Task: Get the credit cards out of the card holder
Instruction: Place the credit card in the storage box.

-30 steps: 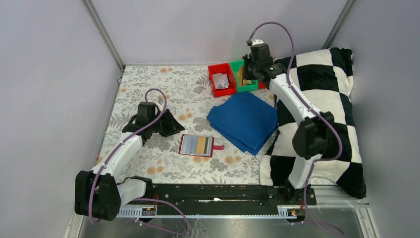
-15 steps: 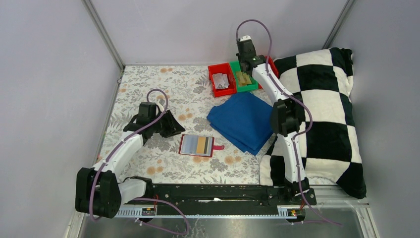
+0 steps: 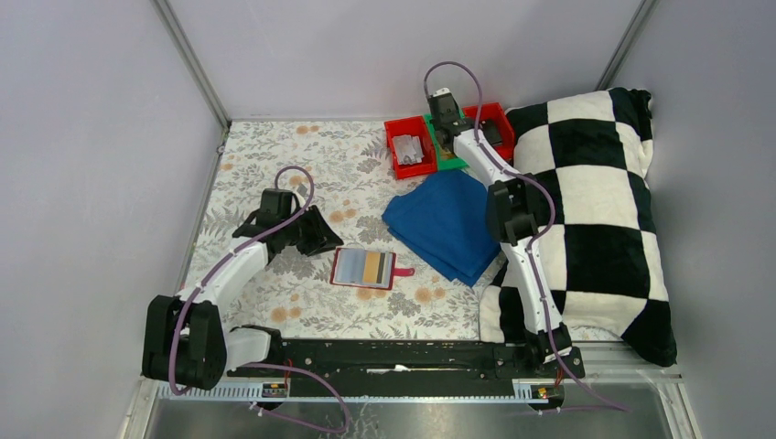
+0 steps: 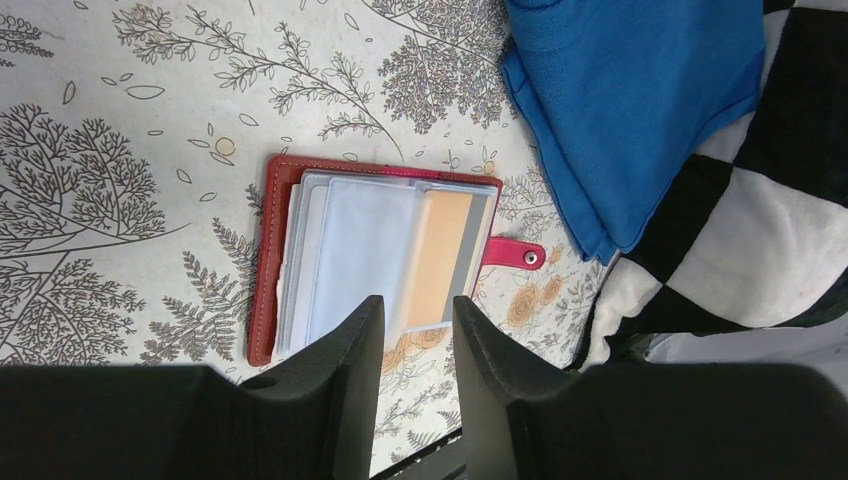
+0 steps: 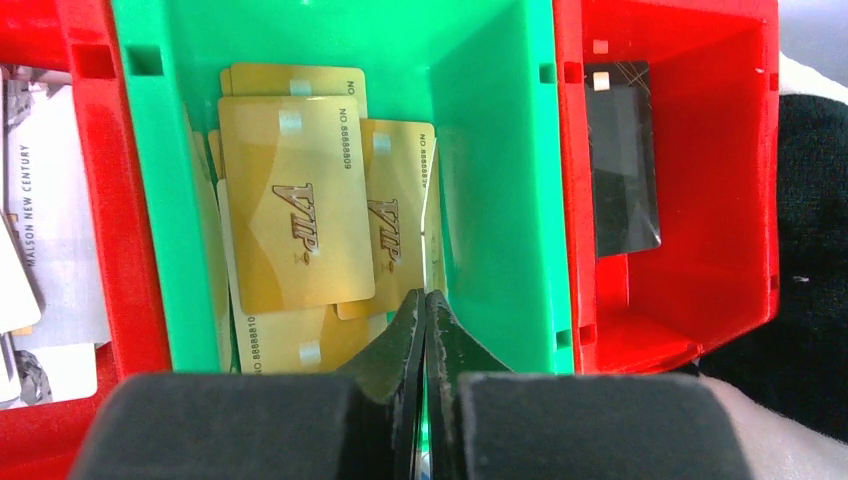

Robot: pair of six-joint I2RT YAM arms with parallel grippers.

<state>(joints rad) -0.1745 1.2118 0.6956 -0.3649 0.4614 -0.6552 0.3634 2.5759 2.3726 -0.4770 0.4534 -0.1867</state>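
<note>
Card holder (image 3: pixel 364 268) is lying open and flat on the floral table (image 3: pixel 274 155), between the left gripper (image 4: pixel 417 305) and the blue cloth (image 3: pixel 448 224), touching neither. Its strap tab (image 4: pixel 516 256) is pointing toward the cloth. We're seeing the cards (image 4: pixel 360 255) sitting in its slots: pale ones overlapping across most of the inside, and a tan card (image 4: pixel 440 255) on the strap side.

Left gripper is hovering above the holder's near edge, jaws standing partly apart with nothing between them.

Right gripper (image 5: pixel 425 315) is reaching over the green bin (image 5: pixel 500 150) at the far side of the table, fingertips pressing together. A thin pale edge is running up from the tips in the wrist view; we can't tell whether that's a card being pinched.

Gold cards (image 5: pixel 295 210) are lying stacked in the green bin. Red bins are flanking it: one (image 5: pixel 100 200) is holding white cards, the other (image 5: pixel 720 150) a dark card (image 5: pixel 620 160)
</note>
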